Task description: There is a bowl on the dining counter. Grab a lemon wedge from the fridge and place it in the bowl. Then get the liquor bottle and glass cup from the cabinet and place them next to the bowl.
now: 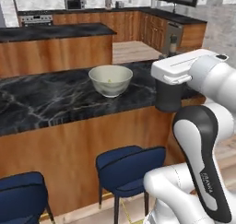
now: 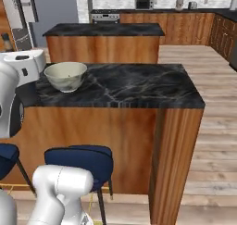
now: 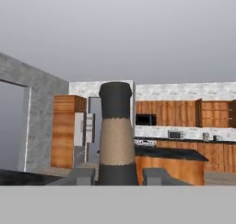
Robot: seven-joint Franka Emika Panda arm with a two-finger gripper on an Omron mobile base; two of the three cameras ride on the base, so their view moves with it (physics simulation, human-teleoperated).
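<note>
In the hand view the liquor bottle (image 3: 116, 135) stands at bottom centre, its neck rising between the 2 fingertips (image 3: 82, 176) of the hand (image 3: 118, 177), which is clamped on it. In the left base view the hand (image 1: 171, 75) sits at centre right over the dark marble worktop (image 1: 46, 98), just right of the pale bowl (image 1: 110, 80); something small and yellowish, probably the lemon wedge (image 1: 109, 80), lies inside. The risk, as I judge it: lowering too near the bowl could knock it, and releasing the bottle tilted or at the worktop edge could topple it toward the blue stools (image 1: 131, 165) below.
</note>
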